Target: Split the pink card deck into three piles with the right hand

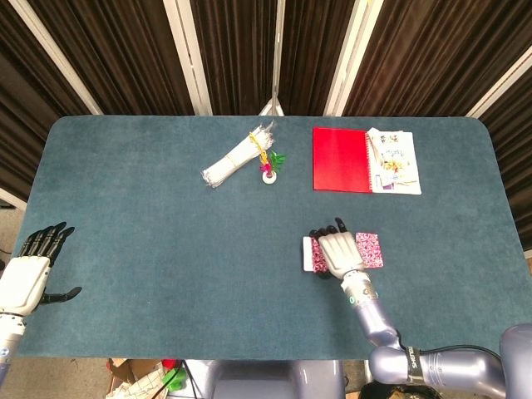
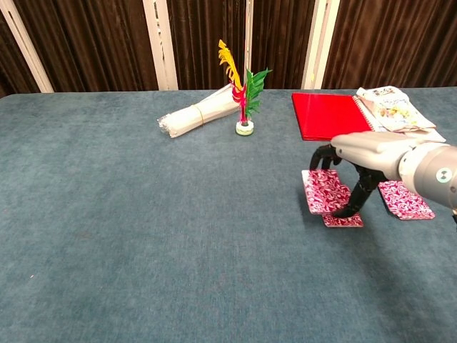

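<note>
A: Where's the deck sitting rn?

B: Lower right of the table (image 1: pixel 125 208), both views. The right hand (image 1: pixel 336 253) is hovering palm-down over the cards, fingers curled, and it's holding a lifted packet (image 2: pixel 325 193) off the table, tilted, left edge high. Under it a second pile (image 2: pixel 344 219) is lying flat, and a third pile (image 2: pixel 405 199) is lying flat just to the right in the chest view.

A: So which way is the free space?

B: Left of the hand, toward frame centre. The held packet is already sticking out on that side; in the head view its pale edge is showing left of the fingers (image 1: pixel 320 237). Long axis of the cards is running roughly toward the camera in the chest view, up and down the frame in the head view. I'd guess the packet wants setting down left, clear of the pile beneath.

A: Left hand (image 1: pixel 32 273) doing anything?

B: Hanging off the table's lower left corner, fingers spread, holding nothing. Well apart from the cards; right hand is far nearer.

A: What can't you make out?

B: How thick each pile is. From the head cam the palm is covering the packet and the pile under it, so whether they're touching at the low edge, can't tell. Thumb contact is hidden too.
</note>
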Controlling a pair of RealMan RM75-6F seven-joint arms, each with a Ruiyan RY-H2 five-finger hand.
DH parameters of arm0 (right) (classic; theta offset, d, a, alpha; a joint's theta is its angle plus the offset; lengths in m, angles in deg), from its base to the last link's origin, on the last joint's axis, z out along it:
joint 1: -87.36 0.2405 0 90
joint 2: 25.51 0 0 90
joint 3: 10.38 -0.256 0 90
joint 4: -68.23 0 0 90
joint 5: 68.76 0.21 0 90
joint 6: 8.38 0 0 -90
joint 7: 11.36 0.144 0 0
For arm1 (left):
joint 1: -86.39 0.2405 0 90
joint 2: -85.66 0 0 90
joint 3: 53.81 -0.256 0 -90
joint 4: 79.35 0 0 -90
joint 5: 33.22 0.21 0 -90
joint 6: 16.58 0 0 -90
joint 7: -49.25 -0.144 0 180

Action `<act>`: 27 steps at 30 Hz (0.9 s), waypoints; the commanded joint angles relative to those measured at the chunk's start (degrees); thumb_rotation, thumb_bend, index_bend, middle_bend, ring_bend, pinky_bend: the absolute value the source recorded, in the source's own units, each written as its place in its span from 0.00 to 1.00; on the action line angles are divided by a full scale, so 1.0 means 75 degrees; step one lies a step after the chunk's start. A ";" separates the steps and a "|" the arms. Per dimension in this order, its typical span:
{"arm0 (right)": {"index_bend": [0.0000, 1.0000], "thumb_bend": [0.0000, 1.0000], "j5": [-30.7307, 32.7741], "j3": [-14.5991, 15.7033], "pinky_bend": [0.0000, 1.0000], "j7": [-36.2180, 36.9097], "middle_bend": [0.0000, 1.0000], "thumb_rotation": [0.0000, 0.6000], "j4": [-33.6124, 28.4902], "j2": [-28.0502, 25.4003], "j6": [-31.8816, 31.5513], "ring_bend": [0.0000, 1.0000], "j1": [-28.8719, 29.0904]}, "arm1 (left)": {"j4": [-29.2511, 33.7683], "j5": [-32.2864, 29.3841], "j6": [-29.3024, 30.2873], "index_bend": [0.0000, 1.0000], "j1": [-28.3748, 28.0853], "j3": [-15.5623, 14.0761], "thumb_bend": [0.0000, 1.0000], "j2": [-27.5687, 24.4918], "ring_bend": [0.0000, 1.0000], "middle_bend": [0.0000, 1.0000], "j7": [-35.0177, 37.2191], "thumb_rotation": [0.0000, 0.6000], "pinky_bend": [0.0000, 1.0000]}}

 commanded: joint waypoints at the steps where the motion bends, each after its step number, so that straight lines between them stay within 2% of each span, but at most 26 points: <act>1: 0.46 0.27 -0.0034 -0.0057 0.00 -0.0128 0.44 1.00 -0.0180 0.0034 -0.0103 0.20 0.0070 | -0.0001 -0.0007 0.0001 0.00 0.0001 0.0004 0.00 0.0000 0.00 0.00 0.0008 1.00 0.00; 13: 0.45 0.27 0.0393 -0.0224 0.00 -0.0569 0.44 1.00 0.0061 0.0916 -0.0157 0.20 0.0454 | 0.0021 -0.0001 -0.0007 0.00 -0.0004 0.0007 0.00 -0.0008 0.00 0.00 0.0110 1.00 0.00; 16: 0.39 0.27 0.0481 -0.0278 0.00 -0.0631 0.43 1.00 0.0242 0.1148 -0.0145 0.19 0.0549 | 0.0024 -0.0008 0.0010 0.00 0.0001 0.0019 0.00 -0.0009 0.00 0.00 0.0137 1.00 0.00; 19: 0.23 0.27 0.0547 -0.0286 0.00 -0.0727 0.32 1.00 0.0375 0.1333 -0.0173 0.12 0.0621 | 0.0017 -0.0027 0.0034 0.00 0.0010 0.0038 0.00 -0.0007 0.00 0.00 0.0170 1.00 0.00; 21: 0.10 0.27 0.0610 -0.0237 0.00 -0.0861 0.20 1.00 0.0413 0.1402 -0.0224 0.06 0.0650 | 0.0009 -0.0030 0.0057 0.00 0.0019 0.0046 0.00 -0.0004 0.00 0.00 0.0185 1.00 0.00; 24: 0.03 0.27 0.0791 -0.0157 0.00 -0.1101 0.09 1.00 0.0376 0.1425 -0.0322 0.02 0.0669 | -0.0004 -0.0023 0.0090 0.00 0.0028 0.0054 0.00 0.0011 0.00 0.00 0.0183 1.00 0.00; 27: 0.01 0.27 0.0842 -0.0099 0.00 -0.1208 0.05 1.00 0.0244 0.1401 -0.0469 0.00 0.0637 | -0.0013 -0.0030 0.0104 0.00 0.0034 0.0058 0.00 0.0028 0.00 0.00 0.0169 1.00 0.00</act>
